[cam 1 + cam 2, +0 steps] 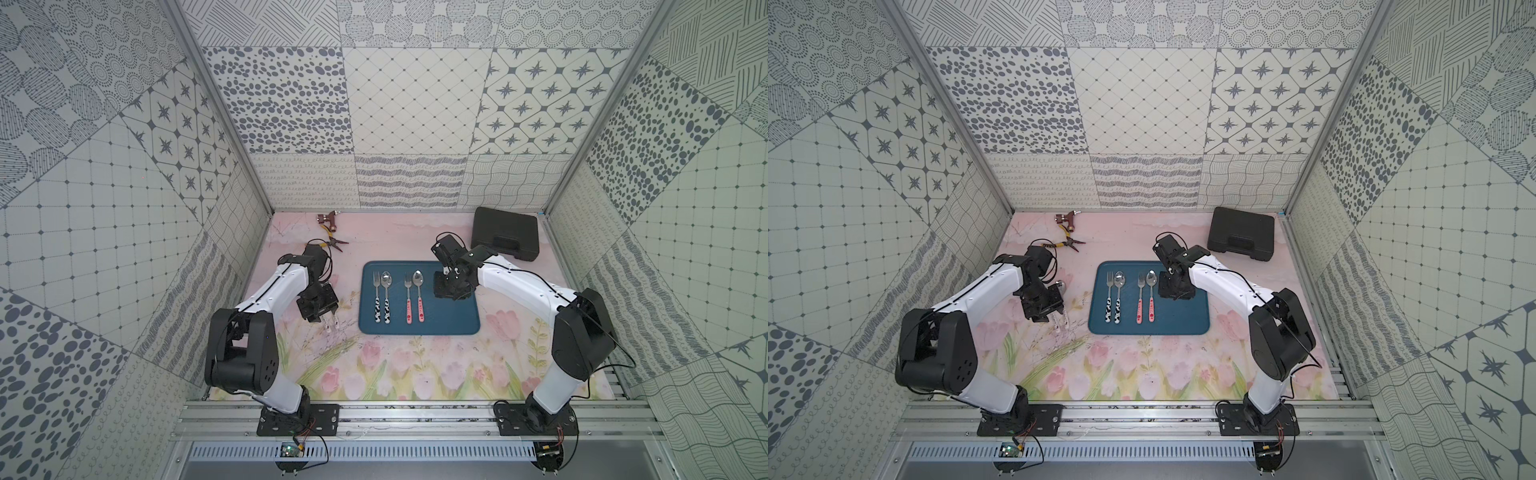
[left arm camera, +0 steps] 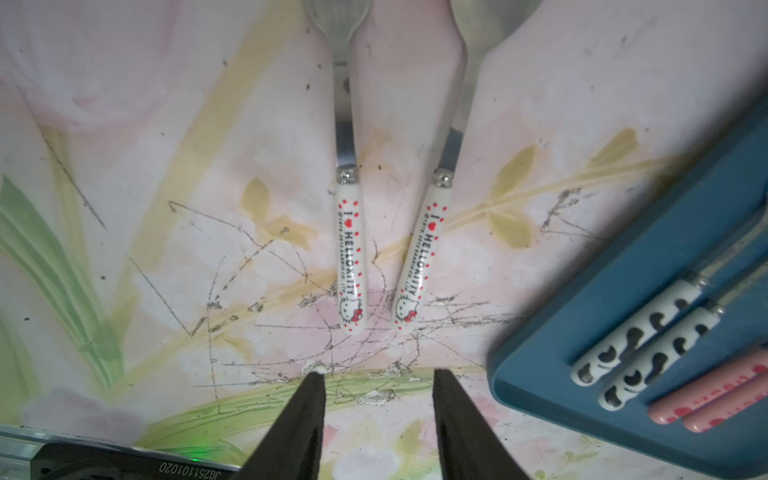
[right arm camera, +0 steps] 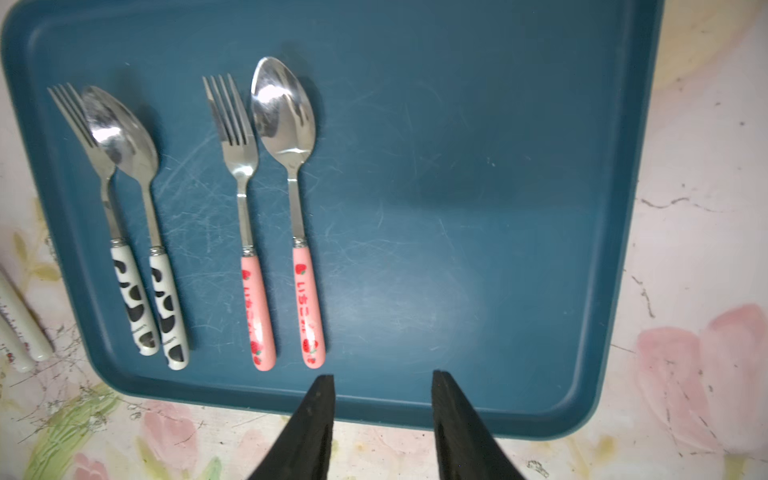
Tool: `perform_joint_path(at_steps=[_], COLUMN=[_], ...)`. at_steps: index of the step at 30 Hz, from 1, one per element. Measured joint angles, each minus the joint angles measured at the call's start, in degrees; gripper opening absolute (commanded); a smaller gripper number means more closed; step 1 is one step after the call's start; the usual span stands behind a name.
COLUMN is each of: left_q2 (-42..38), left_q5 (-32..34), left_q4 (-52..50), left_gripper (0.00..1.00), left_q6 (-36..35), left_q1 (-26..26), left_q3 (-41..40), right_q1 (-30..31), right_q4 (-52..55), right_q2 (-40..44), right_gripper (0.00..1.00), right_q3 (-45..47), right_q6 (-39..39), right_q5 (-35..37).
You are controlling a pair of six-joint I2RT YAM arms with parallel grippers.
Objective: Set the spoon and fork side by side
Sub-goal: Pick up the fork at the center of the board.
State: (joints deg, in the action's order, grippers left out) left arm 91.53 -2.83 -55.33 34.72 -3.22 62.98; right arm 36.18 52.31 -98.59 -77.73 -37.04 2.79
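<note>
A blue tray (image 1: 451, 318) holds two pairs, each lying side by side with handles toward me: a cow-patterned fork (image 1: 376, 291) and spoon (image 1: 387, 291), and a pink-handled fork (image 3: 253, 266) and spoon (image 3: 305, 266). On the mat left of the tray lie a white-handled spoon (image 2: 351, 249) and a matching white handle (image 2: 419, 257) whose head end is blurred. They are slightly splayed and do not touch. My left gripper (image 2: 380, 373) hangs open just behind their handle ends, empty. Over the tray's bare right part my right gripper (image 3: 383, 374) is open and empty.
A black plastic case (image 1: 505, 232) sits at the back right. Yellow-handled pliers (image 1: 332, 241) and a brown metal fitting (image 1: 326, 218) lie at the back left. Patterned walls close in three sides, and an aluminium rail (image 1: 415, 415) runs along the front.
</note>
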Motion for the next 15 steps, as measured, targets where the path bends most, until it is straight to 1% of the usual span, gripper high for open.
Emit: perform_joint_path(at_steps=[7, 13, 15], left_q2=[5.07, 6.08, 6.51], left_q5=[0.98, 1.95, 1.97], left_q4=[3.21, 5.66, 6.71], left_gripper=[0.45, 0.45, 0.43], left_q6=[-0.39, -0.44, -0.44], left_q1=[1.25, 2.03, 2.25], left_q3=[-0.07, -1.97, -2.91], right_q1=[-2.16, -3.67, -3.82], right_q4=[-1.66, -2.58, -2.78], right_q2=[0.85, 2.64, 2.67], right_gripper=[0.4, 0.39, 0.39], right_q3=[1.7, 2.84, 2.97], right_q6=[1.55, 2.01, 2.08], right_q5=[-0.87, -1.53, -1.88])
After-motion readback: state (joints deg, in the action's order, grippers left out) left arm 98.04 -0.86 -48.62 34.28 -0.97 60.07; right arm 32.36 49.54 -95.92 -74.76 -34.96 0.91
